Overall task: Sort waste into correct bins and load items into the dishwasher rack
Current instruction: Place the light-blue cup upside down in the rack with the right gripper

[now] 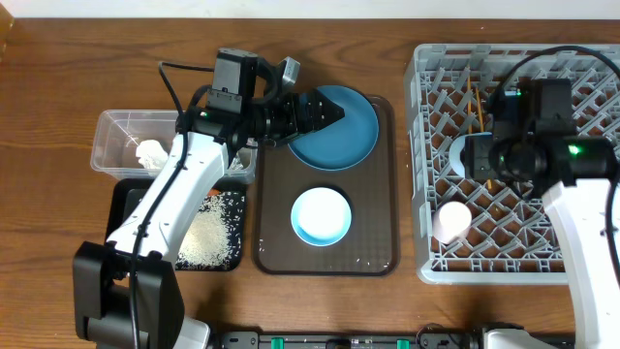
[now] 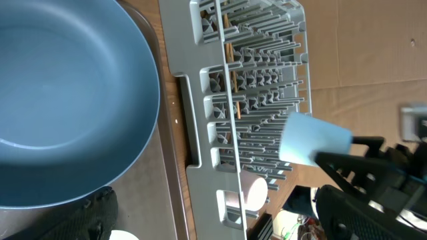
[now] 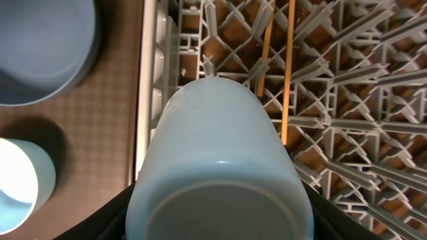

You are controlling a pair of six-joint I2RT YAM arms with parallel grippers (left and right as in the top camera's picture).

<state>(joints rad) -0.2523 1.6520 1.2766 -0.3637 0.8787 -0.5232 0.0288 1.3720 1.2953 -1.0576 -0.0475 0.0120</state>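
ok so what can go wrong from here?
1. The right pincer holds the light blue cup over the dishwasher rack, next to the chopsticks; landing on them could tip it.
2. The left pincer is open and empty above the blue plate; a thin edge grip might slip and drop it near the white bowl.

Even, diffuse light from above keeps the overhead view bright, with only faint, soft-edged shadows on the wooden surface (image 1: 58, 78). The white cup (image 1: 451, 221) is almost blown out. In the left wrist view the blue plate (image 2: 60, 100) carries a smooth pale sheen, the dishwasher rack (image 2: 253, 100) bows with lens distortion, and the light blue cup (image 2: 313, 140) is blurred. The right wrist view shows that cup close and soft, the lattice sharper, and the lower corners black.
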